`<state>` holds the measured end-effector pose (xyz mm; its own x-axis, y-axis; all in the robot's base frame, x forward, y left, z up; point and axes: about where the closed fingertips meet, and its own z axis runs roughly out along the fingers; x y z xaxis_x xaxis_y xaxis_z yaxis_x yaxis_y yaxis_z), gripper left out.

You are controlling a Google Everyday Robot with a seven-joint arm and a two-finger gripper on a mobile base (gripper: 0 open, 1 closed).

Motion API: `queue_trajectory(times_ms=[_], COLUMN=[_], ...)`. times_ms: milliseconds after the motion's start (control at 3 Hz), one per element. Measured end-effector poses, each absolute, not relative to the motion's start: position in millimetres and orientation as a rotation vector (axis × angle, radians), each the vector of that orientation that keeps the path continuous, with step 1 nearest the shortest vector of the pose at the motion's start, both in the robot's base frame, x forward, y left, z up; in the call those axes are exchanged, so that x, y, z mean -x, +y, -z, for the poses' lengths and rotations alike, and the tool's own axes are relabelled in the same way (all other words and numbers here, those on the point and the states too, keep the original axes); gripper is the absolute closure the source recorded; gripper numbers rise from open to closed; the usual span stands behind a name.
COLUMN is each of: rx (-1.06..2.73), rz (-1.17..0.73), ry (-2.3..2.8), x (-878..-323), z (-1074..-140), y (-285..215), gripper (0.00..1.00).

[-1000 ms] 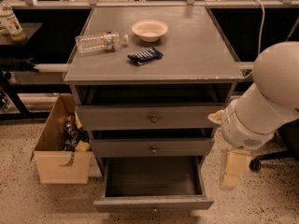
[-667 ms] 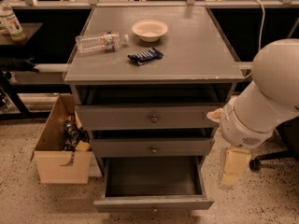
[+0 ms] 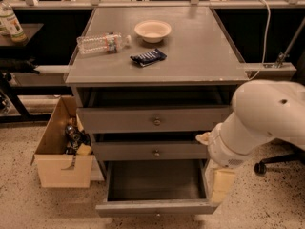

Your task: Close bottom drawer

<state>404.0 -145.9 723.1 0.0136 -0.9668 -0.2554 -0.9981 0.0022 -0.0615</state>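
The bottom drawer sits pulled out toward the near side beneath the other two drawers, the gripper hangs just beside its right wall, whether clenched or released I cannot tell.

You're in a lab-like workroom: speckled floor, grey drawer cabinet, cardboard box. Your gripper hangs just right of the bottom drawer.

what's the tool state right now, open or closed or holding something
tool: cannot be told; it hangs at the right front corner of the pulled-out bottom drawer.
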Motion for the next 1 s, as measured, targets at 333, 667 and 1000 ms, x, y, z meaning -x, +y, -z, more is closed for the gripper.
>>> queue_trajectory(times_ms=[333,667,1000], rx=[2.093,2.085,2.035], rz=[-0.291,-0.394,-0.488], ry=[1.983,1.922,1.895], x=[-402.9,-399.1,-395.1], z=[-670.6,-622.8,-577.9], y=[-129.5,-112.6,-100.9], gripper=[0.00,0.00,0.00])
